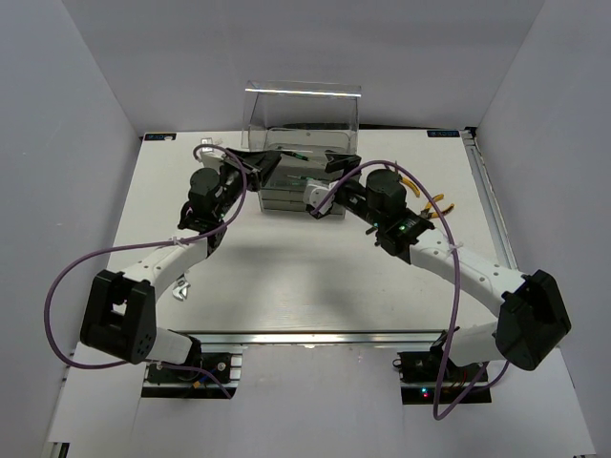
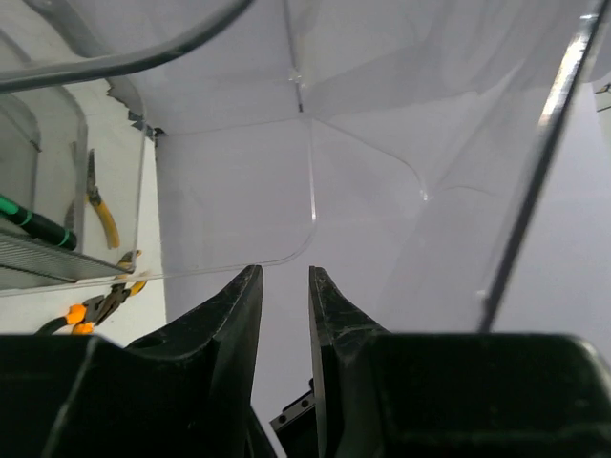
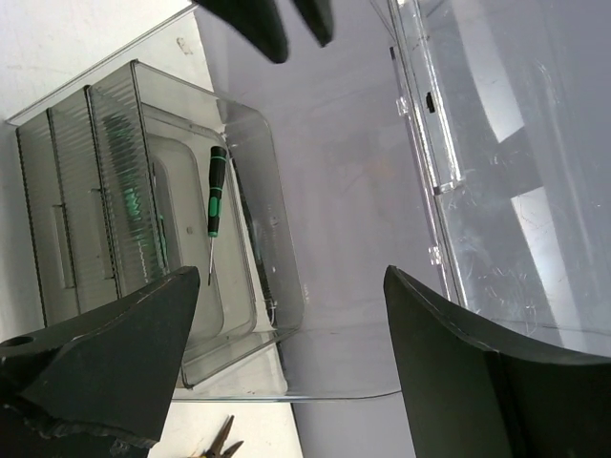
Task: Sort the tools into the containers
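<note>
The clear cabinet (image 1: 304, 119) stands at the back, with its drawers shut and its lid raised. My left gripper (image 1: 261, 165) (image 2: 284, 273) is at the drawers' left side. Its jaws stand a narrow gap apart with nothing between them, just short of a clear plastic edge (image 2: 239, 262). My right gripper (image 1: 334, 174) (image 3: 290, 277) stands wide open and empty above the open cabinet (image 3: 277, 248). A black-and-green screwdriver (image 3: 216, 205) lies in the cabinet. Orange-handled pliers (image 1: 431, 204) (image 2: 95, 307) lie on the table to the right. A small silver wrench (image 1: 181, 289) lies at the front left.
Grey walls close in the white table (image 1: 315, 277) on three sides. Purple cables (image 1: 72, 277) loop from both arms. Yellow-handled pliers (image 2: 100, 210) and a green-and-black screwdriver (image 2: 38, 227) show through the plastic in the left wrist view. More pliers tips (image 3: 224, 441) lie below the drawer.
</note>
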Robot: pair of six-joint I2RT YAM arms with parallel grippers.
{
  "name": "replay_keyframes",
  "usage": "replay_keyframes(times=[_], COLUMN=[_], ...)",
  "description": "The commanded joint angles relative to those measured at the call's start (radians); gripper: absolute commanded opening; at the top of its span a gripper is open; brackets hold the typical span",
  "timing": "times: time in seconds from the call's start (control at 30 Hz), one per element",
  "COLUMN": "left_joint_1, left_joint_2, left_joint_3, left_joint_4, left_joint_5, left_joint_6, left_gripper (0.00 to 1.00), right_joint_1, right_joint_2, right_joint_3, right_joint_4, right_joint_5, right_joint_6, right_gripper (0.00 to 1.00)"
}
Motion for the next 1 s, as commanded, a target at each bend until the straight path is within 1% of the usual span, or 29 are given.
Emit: replay_keyframes(times=[0.0,0.1,0.13,0.2,0.23,0.27,0.33,0.37,0.4,0.47,0.6,0.63,0.67,0.7,0.73,0.77,0.8,0.83,0.87,0.9,0.93,0.97], left_joint_1=[0.004,0.006,0.006,0.01,0.012,0.013,0.016,0.021,0.024,0.029,0.038,0.038,0.039,0.039,0.039,0.041,0.041,0.039,0.041,0.039,0.041,0.041], left_joint_2=[-0.038,-0.052,-0.058,-0.08,-0.089,-0.113,-0.141,-0.155,-0.187,-0.221,-0.278,-0.278,-0.276,-0.266,-0.256,-0.243,-0.206,-0.186,-0.164,-0.141,-0.094,-0.069], left_joint_3=[-0.031,-0.069,-0.078,-0.109,-0.123,-0.155,-0.192,-0.212,-0.251,-0.29,-0.367,-0.374,-0.379,-0.382,-0.381,-0.376,-0.362,-0.353,-0.341,-0.329,-0.304,-0.293], left_joint_4=[-0.004,-0.007,-0.01,-0.014,-0.017,-0.02,-0.031,-0.036,-0.042,-0.056,-0.083,-0.083,-0.085,-0.085,-0.085,-0.085,-0.083,-0.083,-0.083,-0.083,-0.079,-0.07], left_joint_5=[0.011,0.014,0.014,0.02,0.022,0.022,0.022,0.02,0.017,0.007,-0.006,-0.006,-0.004,-0.001,0.006,0.016,0.025,0.046,0.057,0.068,0.076,0.092], left_joint_6=[0.01,0.005,0.011,0.025,0.034,0.042,0.044,0.044,0.047,0.045,0.047,0.05,0.05,0.056,0.06,0.063,0.08,0.086,0.096,0.118,0.125,0.137], left_gripper=[0.37,0.37,0.37,0.37,0.37,0.37,0.37,0.37,0.37,0.37,0.37,0.37,0.37,0.37,0.37,0.37,0.37,0.37,0.38,0.38,0.38,0.38], right_joint_1=[0.006,0.004,0.004,0.004,0.006,0.004,0.004,0.003,0.003,0.003,-0.002,-0.005,-0.013,-0.043,-0.066,-0.094,-0.167,-0.21,-0.252,-0.319,-0.35,-0.376], right_joint_2=[-0.033,-0.033,-0.038,-0.055,-0.064,-0.07,-0.079,-0.081,-0.082,-0.084,-0.084,-0.081,-0.078,-0.066,-0.053,-0.017,0.005,0.028,0.081,0.109,0.137,0.181], right_joint_3=[-0.005,-0.009,-0.009,0.0,-0.003,0.0,0.029,0.033,0.034,0.017,-0.022,-0.028,-0.026,-0.02,-0.006,0.041,0.069,0.093,0.145,0.174,0.202,0.243], right_joint_4=[0.075,0.061,0.032,-0.053,-0.107,-0.246,-0.423,-0.538,-0.577,-0.64,-0.669,-0.669,-0.669,-0.666,-0.672,-0.684,-0.716,-0.733,-0.758,-0.832,-0.868,-0.897], right_joint_5=[0.007,0.01,0.004,-0.058,-0.089,-0.179,-0.265,-0.331,-0.356,-0.4,-0.405,-0.407,-0.413,-0.425,-0.477,-0.517,-0.566,-0.685,-0.75,-0.81,-0.901,-0.937], right_joint_6=[-0.01,-0.007,-0.007,-0.022,-0.063,-0.086,-0.134,-0.145,-0.143,-0.133,-0.113,-0.098,-0.049,-0.009,0.039,0.139,0.189,0.231,0.261,0.28,0.282,0.282], right_gripper=[0.85,0.85,0.85,0.86,0.88,0.88,0.89,0.89,0.88,0.87,0.84,0.84,0.84,0.84,0.84,0.84,0.83,0.83,0.82,0.77,0.75,0.71])
